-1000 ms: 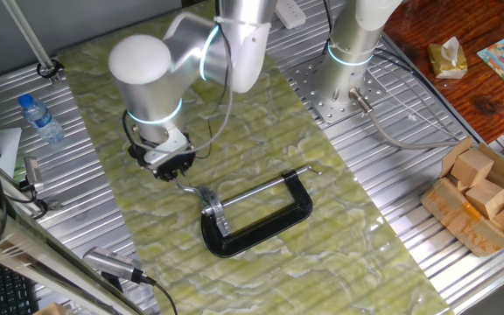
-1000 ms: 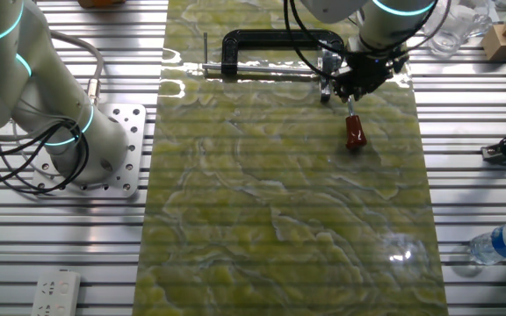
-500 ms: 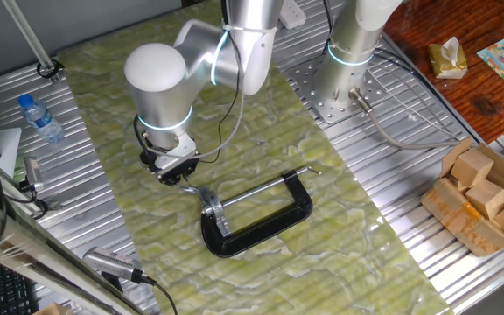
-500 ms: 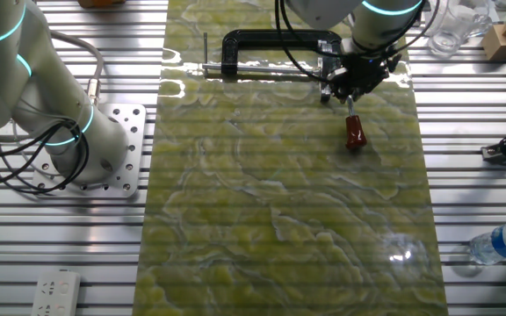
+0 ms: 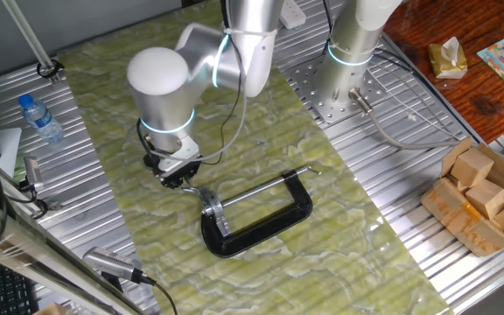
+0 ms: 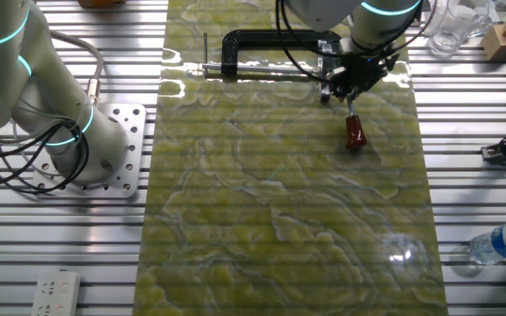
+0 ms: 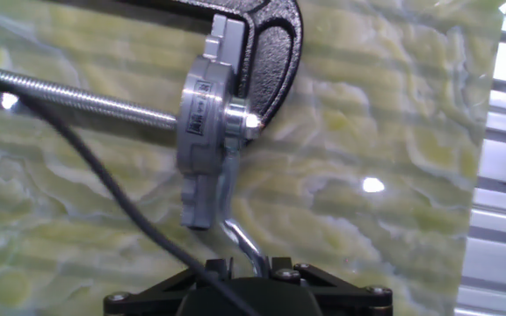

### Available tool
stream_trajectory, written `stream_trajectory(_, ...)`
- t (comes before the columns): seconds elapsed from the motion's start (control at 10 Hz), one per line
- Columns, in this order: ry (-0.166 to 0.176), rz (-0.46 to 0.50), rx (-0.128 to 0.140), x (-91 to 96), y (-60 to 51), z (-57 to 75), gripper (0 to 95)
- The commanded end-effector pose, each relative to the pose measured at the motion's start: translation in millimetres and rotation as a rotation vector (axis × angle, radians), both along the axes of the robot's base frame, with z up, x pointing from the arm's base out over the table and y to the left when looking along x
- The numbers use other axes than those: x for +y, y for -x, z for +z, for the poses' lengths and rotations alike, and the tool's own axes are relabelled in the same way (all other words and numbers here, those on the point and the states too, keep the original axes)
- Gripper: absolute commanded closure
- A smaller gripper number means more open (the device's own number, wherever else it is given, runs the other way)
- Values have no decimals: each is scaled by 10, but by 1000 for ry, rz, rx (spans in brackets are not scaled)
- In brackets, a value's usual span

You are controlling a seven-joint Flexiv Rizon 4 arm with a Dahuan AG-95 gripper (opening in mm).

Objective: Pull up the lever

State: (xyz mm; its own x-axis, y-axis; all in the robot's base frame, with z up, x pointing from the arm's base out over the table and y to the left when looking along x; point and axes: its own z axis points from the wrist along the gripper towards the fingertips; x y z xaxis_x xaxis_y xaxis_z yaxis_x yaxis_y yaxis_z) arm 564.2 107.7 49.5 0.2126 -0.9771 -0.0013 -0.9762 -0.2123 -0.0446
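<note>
Over the green mat: lever [image 6: 351, 123] lies low, its rod running from the silver bracket [image 7: 202, 132] of the black clamp [image 5: 261, 220] out to a red-brown knob [image 6: 354, 132] that appears to rest on the tabletop [image 6: 262, 202].

Lever position: beside the clamp's end, knob pointing away from the frame, well clear of the long threaded rod [image 7: 77, 98].

Progress: by my reading, the pull has not begun; the lever looks unraised and all of the lifting is left.

Step in hand: closing in on the rod for a grasp, as far as I can judge.

Tool [image 6: 348, 83]: sits low directly over the bent part of the rod, between bracket and knob.

Tool opening: cannot tell; the fingers are hidden in both fixed views, and the hand view shows only the black body at the bottom edge, with the rod [image 7: 246, 246] passing under it.

Contact: rod seems to reach the tool's mouth, but whether it is clenched is not visible.
</note>
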Motion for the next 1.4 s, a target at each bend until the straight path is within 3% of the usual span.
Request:
stream_trajectory(0.1,-4,5,-7,7,-14,-37,760)
stream_trajectory(0.9,-16,-8,-30,7,-15,-70,760)
stream_trajectory(1.4,-55,-12,-31,-7,-19,-71,760)
